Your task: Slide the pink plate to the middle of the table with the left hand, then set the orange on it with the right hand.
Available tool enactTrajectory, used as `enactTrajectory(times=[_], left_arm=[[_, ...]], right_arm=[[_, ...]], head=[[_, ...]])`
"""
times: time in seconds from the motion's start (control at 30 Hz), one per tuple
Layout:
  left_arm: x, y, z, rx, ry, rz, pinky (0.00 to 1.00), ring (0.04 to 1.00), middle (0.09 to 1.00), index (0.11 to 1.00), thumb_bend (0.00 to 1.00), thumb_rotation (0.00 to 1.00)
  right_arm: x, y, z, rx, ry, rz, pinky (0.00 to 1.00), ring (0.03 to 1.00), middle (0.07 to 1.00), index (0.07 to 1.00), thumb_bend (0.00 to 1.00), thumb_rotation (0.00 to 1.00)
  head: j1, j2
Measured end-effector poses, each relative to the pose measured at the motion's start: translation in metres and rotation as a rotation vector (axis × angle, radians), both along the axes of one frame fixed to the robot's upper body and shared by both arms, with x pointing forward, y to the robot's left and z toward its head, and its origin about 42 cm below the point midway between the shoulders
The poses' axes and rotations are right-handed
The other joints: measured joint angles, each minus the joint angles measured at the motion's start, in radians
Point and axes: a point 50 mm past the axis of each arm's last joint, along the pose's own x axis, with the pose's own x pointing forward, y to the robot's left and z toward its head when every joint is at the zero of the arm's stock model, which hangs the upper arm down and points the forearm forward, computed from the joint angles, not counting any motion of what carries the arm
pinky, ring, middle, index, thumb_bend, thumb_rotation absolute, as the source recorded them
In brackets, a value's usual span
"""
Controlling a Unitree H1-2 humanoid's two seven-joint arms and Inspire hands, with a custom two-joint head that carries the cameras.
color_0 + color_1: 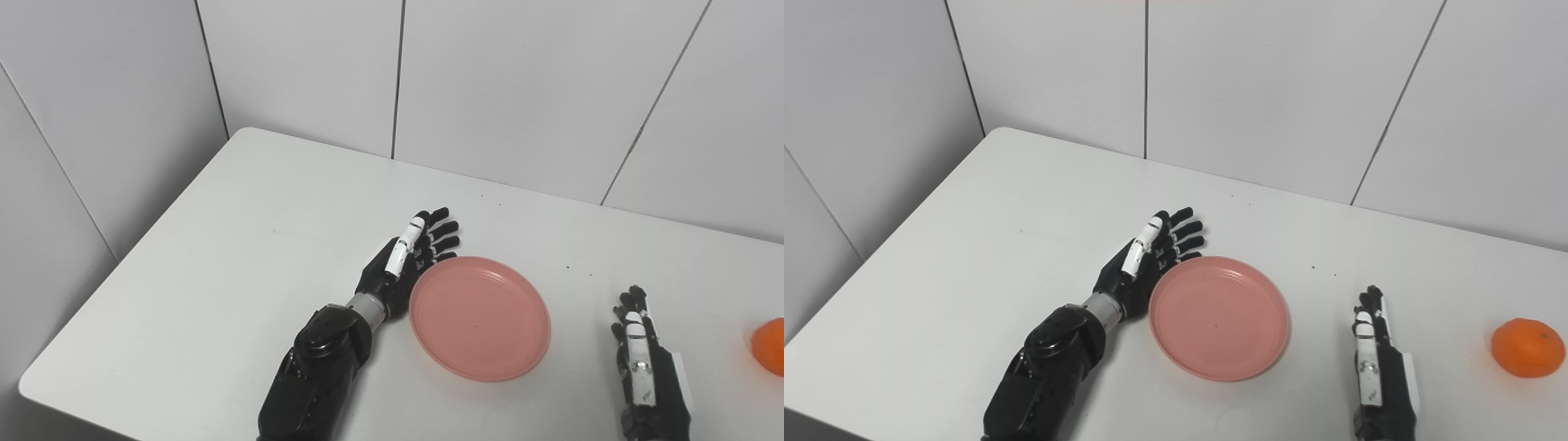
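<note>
The pink plate (479, 317) lies flat on the white table (245, 257), near its middle, and it is empty. My left hand (409, 257) is open, with its fingers stretched out flat, and rests against the plate's left rim. My right hand (1375, 349) is open and empty, with its fingers pointing away, on the table to the right of the plate and apart from it. The orange (1527, 346) sits on the table at the far right, to the right of my right hand, with a gap between them. In the left eye view the orange (770, 346) is cut by the picture's edge.
The table's left edge and rounded far-left corner (248, 131) are in view. Grey panelled walls (490, 79) stand close behind the table and on its left. A few small dark specks lie on the tabletop beyond the plate.
</note>
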Motion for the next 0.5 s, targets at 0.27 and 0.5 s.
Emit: enactTrajectory(times=[0.27,0.5], left_arm=[[-0.0025,0.0010,0.0006,-0.009,-0.002,0.023,0.93,0.928,0.929,0.921,0.39,1.00],[-0.0013,0.0054,-0.0013,-0.032,0.001,0.077,0.94,0.927,0.930,0.922,0.37,1.00]], right_arm=[[0.0012,0.0008,0.0029,-0.019,0.011,-0.008,1.00,0.990,0.984,0.994,0.25,1.00],[0.0064,-0.0031,0.0054,-0.024,0.008,-0.019,0.99,0.981,0.980,0.988,0.24,1.00]], head=[[-0.081,0.020],[-0.179,0.017]])
